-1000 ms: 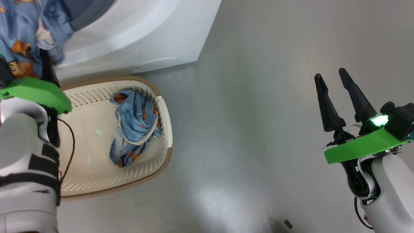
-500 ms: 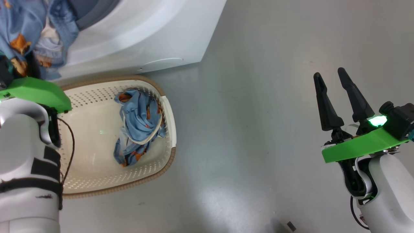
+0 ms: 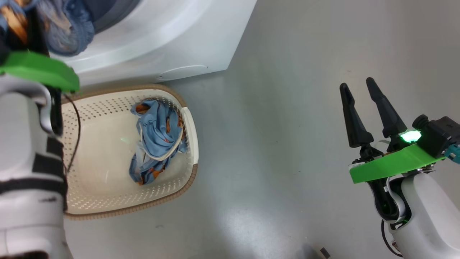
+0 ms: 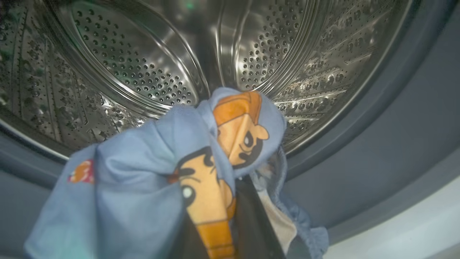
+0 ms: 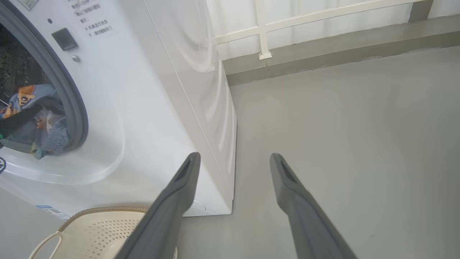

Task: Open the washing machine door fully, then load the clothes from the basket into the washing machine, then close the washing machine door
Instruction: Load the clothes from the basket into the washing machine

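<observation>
One garment at drum — second garment in basket

Laundry area: white washing machine, cream basket, bare grey floor, white railing.

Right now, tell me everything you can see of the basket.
The basket is a small rectangular tub with rounded corners, cream plastic by the look, walls perforated, rim trimmed in a brown woven-look band. A looped side handle shows in the right wrist view. It sits upright on the grey floor, close in front of the washing machine. One crumpled blue garment lies inside against its right wall; the rest of its floor is bare. The left forearm hides its left edge.
</observation>
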